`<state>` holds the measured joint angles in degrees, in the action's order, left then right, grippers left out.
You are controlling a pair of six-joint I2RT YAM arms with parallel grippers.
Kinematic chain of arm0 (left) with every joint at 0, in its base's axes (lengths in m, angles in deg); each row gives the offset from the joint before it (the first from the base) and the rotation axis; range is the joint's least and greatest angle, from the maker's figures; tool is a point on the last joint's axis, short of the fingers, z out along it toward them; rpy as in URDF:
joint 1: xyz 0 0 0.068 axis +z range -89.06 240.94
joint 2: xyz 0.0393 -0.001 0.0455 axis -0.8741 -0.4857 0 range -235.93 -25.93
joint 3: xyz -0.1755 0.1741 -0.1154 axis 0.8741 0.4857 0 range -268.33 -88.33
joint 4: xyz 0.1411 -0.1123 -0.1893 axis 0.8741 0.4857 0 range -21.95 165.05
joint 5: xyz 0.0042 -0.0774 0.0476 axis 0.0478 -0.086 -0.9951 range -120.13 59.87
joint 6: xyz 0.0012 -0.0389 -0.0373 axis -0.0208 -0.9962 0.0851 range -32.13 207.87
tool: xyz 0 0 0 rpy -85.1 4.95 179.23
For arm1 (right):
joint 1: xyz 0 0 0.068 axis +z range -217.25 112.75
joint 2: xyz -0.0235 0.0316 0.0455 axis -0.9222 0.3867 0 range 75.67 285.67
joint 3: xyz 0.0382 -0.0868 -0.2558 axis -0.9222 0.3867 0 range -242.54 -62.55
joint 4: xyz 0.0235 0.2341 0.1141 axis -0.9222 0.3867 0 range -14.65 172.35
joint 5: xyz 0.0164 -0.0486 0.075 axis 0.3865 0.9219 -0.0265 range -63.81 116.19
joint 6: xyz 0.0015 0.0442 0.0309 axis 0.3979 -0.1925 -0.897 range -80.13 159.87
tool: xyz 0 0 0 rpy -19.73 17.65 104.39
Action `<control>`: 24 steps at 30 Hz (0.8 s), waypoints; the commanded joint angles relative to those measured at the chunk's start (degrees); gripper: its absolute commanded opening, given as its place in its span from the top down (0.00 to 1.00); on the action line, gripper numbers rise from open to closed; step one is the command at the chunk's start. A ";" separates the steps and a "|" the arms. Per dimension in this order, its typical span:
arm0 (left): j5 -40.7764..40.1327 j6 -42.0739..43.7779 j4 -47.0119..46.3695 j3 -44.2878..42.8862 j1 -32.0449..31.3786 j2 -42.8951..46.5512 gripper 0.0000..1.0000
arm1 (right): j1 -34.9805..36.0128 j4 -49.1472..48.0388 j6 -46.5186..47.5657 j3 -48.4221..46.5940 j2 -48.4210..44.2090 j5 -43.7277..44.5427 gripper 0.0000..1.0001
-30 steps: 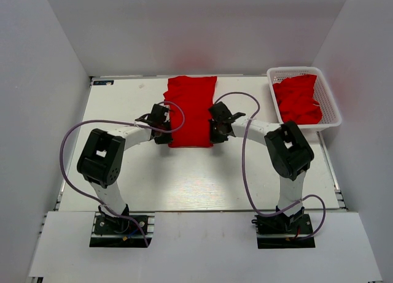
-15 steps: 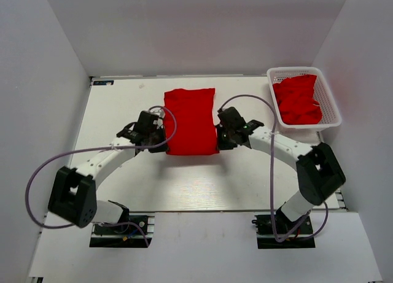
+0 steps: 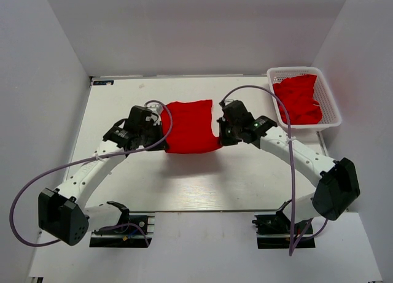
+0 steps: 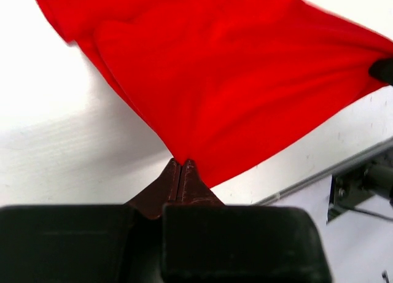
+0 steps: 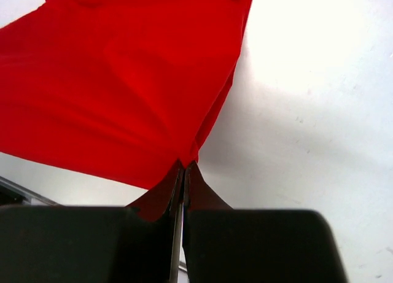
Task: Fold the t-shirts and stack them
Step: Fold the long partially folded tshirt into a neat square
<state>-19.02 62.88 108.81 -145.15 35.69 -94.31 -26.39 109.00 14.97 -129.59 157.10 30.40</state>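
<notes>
My white desk [image 3: 184,182] stands between plain pale walls [image 3: 196,31]. A dark label [image 3: 104,83] at its far left corner is possibly printed, but unreadable. My left tool [image 3: 163,145] and right tool [image 3: 218,140] each clench the red t-shirt [image 3: 190,126] mid-desk. Heaped t-shirts [image 3: 298,99] fill the basket [image 3: 295,69] at the far right corner.

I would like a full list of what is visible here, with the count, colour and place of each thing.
t-shirt: one, red, middle of the table, held at both sides
shirts: count unclear, red, heaped in the basket
basket: one, white, far right corner
table: one, white, under everything
cables: two, purple, looping along the arms
arms: two, white and black, reaching from the near edge
left gripper: one, black, shut on the t-shirt
right gripper: one, black, shut on the t-shirt
</notes>
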 commanded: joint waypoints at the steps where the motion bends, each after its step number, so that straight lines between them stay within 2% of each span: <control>1: -5.91 -0.49 1.00 -4.70 0.29 -1.57 1.00 | -0.78 -0.07 4.50 -5.88 2.33 3.35 1.00; 7: -15.05 -3.39 -1.28 -11.11 1.35 -7.72 1.00 | -1.48 -2.44 6.45 -14.95 10.32 6.60 1.00; 10: -22.33 -4.71 -2.07 -14.28 1.35 -11.15 1.00 | -2.19 -3.41 6.98 -19.34 13.93 7.30 1.00; 13: -25.42 -4.71 -3.30 -16.83 1.35 -14.83 1.00 | -3.24 -4.99 7.24 -22.68 18.92 8.18 1.00; 19: -27.72 -4.71 -3.31 -25.43 1.88 -22.40 1.00 | -5.79 -3.50 8.82 -32.78 26.31 8.01 1.00; 24: -27.73 -4.71 -4.63 -30.01 2.40 -26.62 1.00 | -7.63 -3.41 9.08 -38.32 29.05 6.52 1.00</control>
<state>-44.02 58.42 105.55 -171.60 37.52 -121.19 -32.86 106.36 22.60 -163.32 186.06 36.52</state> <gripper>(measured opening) 0.022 0.010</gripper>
